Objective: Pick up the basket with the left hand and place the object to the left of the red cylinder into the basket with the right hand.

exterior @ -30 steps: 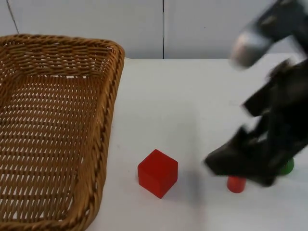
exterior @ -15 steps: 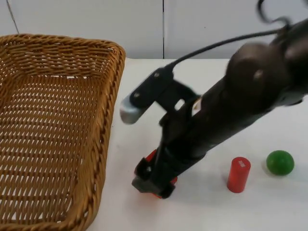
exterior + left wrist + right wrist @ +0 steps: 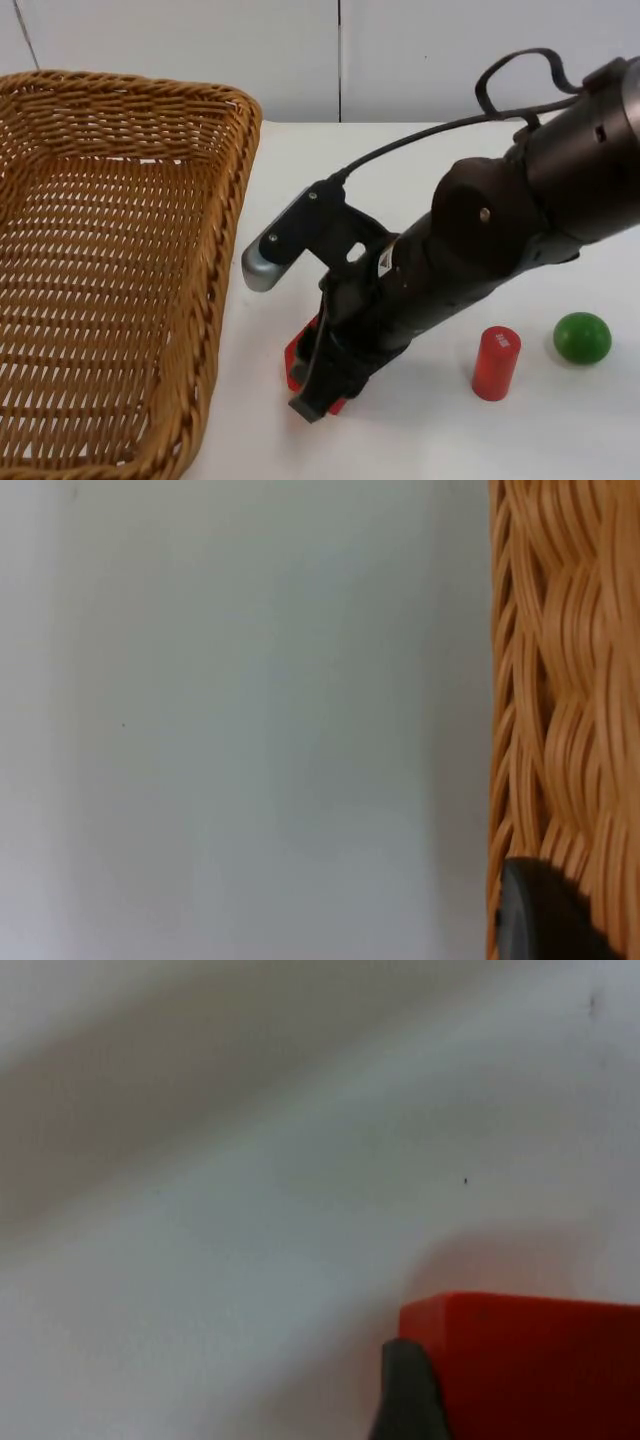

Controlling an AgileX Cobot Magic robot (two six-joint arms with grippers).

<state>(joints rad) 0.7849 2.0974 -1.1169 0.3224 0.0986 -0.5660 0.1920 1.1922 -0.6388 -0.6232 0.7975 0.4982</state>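
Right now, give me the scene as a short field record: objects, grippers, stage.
basket: wicker basket, at the table's left, nothing in it
target: red cube, left of the red cylinder, partly covered by the right arm
other: green ball, right of the cylinder
left gripper: at the basket's rim
right gripper: down at the cube, fingertip beside it
stage: cube on the table, not in the basket

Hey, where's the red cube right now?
In the top view the red cube sits on the white table near the front edge, between the wicker basket and the red cylinder, under the right pincer.
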